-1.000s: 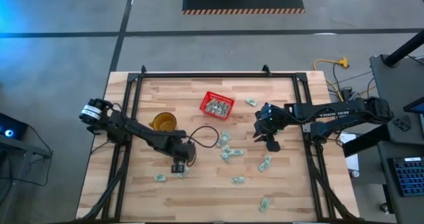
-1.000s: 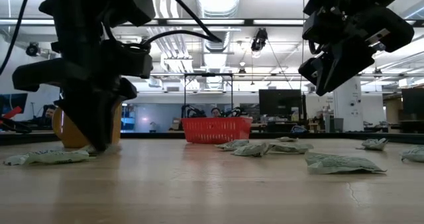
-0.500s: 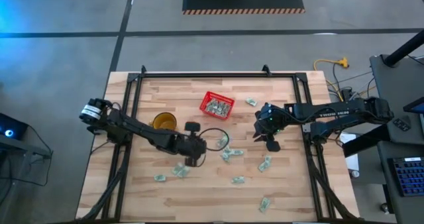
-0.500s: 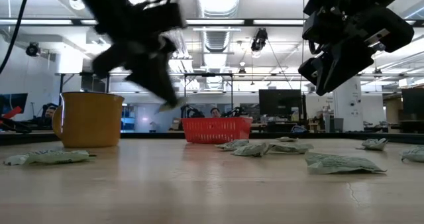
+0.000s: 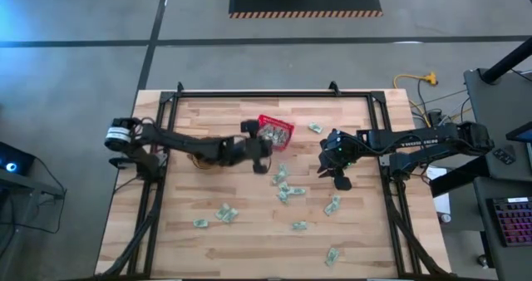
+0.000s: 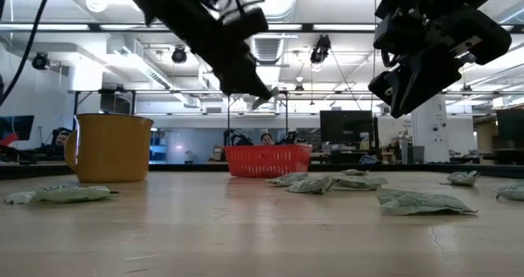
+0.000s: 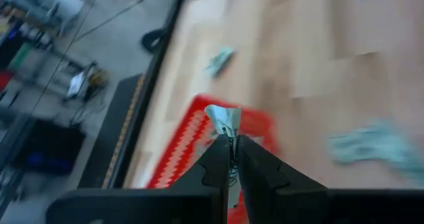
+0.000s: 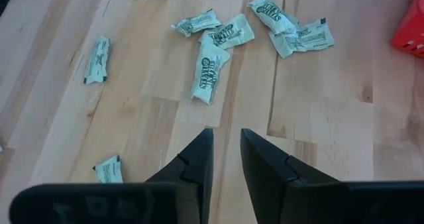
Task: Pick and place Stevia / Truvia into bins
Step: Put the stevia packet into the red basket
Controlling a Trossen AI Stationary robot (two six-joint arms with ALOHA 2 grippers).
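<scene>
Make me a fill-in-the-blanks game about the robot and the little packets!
1. The left gripper is pinching a ____.
2. The basket is coloured ____.
3. The mug is coloured ____.
4. The right gripper holds ____.

Missing words: sachet; red; yellow; nothing

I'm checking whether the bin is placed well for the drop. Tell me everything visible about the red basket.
The red basket is a small bright red rectangular plastic bin with latticed sides, sitting upright but turned askew on the wooden table, toward its far edge. Pale sachets already lie inside. The left gripper hangs beside its near-left corner, pinching a sachet. The basket looks free of contact. Loose sachets lie nearby.
</scene>
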